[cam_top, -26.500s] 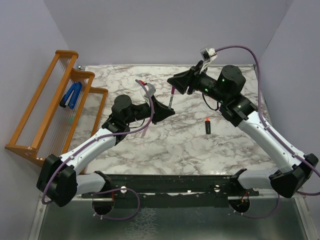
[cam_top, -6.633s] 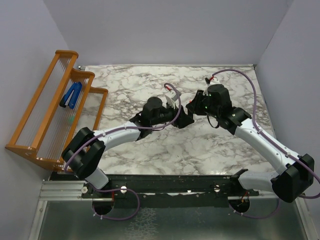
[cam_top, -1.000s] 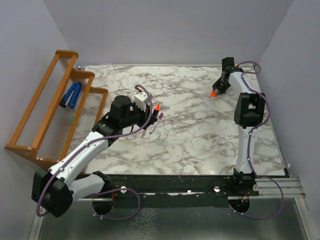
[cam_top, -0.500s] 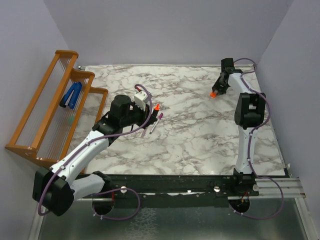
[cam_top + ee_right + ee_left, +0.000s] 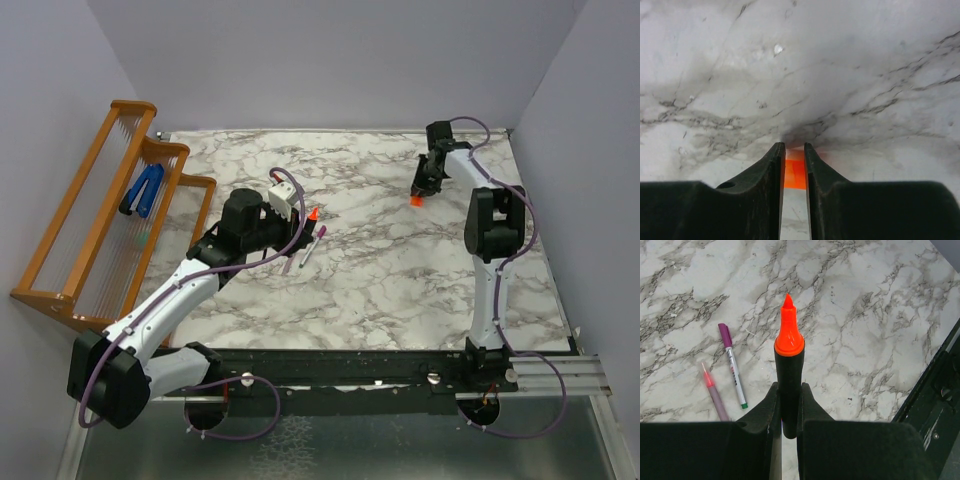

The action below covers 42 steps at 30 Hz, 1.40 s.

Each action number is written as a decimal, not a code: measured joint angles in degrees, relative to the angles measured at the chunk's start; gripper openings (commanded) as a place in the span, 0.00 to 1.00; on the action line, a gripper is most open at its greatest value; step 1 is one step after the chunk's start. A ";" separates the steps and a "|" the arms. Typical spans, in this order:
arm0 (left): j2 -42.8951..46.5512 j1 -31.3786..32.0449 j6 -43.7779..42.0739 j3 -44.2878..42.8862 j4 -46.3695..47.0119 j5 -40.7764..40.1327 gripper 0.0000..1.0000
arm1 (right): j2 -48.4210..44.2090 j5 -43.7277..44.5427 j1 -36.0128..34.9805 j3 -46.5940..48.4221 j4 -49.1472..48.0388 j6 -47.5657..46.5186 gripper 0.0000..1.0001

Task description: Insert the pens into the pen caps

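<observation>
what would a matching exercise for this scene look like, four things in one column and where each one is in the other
Things:
1. black marker
2. orange cap
3. white pen
4. blue clip

Places:
a. on the wooden rack
b. pinched in the right claw
c. lying on the marble table
d. held in the left claw, tip pointing out

Pairs: 1-d, 2-b, 3-c, 4-a
</observation>
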<state>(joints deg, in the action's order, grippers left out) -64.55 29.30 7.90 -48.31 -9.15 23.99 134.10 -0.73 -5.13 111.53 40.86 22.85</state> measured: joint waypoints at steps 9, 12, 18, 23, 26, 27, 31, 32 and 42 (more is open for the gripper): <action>-0.33 -0.11 -0.02 0.00 -0.07 -0.15 0.00 | -6.43 -2.69 -4.55 -10.29 0.26 -2.62 0.24; -0.33 -0.09 -0.04 0.00 -0.09 -0.48 0.00 | -9.11 -3.67 -6.40 -14.56 -0.26 -3.34 0.24; -0.39 -0.13 -0.04 0.00 -0.17 -1.29 0.00 | -14.43 -5.07 -10.58 -22.84 -0.76 -4.50 0.25; -0.63 -0.37 -0.04 0.00 -0.22 -1.62 0.00 | -18.08 -5.75 -12.74 -28.06 -0.57 -5.01 0.28; -0.96 -0.37 -0.04 0.00 -0.22 -1.77 0.00 | -19.41 -4.66 -12.79 -28.20 -0.26 -5.01 0.33; -1.07 -0.44 -0.04 0.00 -0.24 -1.79 0.00 | -19.93 -4.02 -12.76 -27.91 -0.17 -4.92 0.34; -1.46 -0.44 -0.02 0.00 -0.31 -1.95 0.00 | -21.81 0.74 -12.76 -21.22 1.05 -4.52 0.40; -1.53 -0.44 -0.04 0.00 -0.31 -1.97 0.00 | -22.45 2.01 -12.76 -19.02 0.96 -4.33 0.44; -1.60 -0.48 -0.04 0.00 -0.37 -2.60 0.00 | -42.10 2.47 -10.82 -27.89 -10.80 10.19 0.85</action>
<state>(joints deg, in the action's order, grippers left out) -66.15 28.82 7.86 -48.31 -9.52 21.39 92.01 1.74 -15.94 83.64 30.06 33.04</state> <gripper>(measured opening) 0.084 0.997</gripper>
